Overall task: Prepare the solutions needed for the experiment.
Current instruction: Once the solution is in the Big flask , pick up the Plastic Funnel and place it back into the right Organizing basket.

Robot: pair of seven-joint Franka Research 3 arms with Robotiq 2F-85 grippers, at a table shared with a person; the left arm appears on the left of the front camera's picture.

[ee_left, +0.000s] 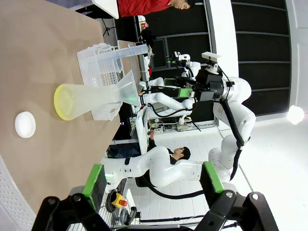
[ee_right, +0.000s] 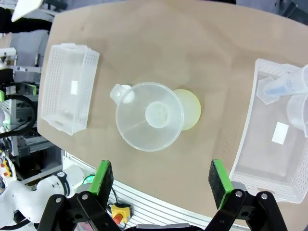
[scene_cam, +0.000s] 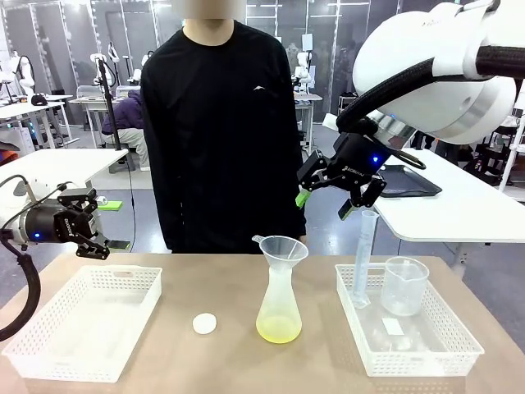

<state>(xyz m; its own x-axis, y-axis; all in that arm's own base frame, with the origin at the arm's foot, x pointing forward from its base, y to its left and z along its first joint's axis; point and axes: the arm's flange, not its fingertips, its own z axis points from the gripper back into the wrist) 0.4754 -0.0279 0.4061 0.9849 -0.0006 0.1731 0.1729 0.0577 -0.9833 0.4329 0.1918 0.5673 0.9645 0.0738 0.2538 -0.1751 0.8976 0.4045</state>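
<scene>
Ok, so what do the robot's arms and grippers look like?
The left arm and right arm are white with black cable hoses. The left gripper and right gripper are black, with green pads and a small blue light each.

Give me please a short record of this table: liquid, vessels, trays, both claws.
solution: shallow yellow-green layer in the flask
flask: upright, mid-table, funnel in its neck
cap: white, left of flask
right tray: holds cylinder and beaker
left tray: at robot's left
left claw: open, holding nothing
right claw: open, high above the funnel
</scene>
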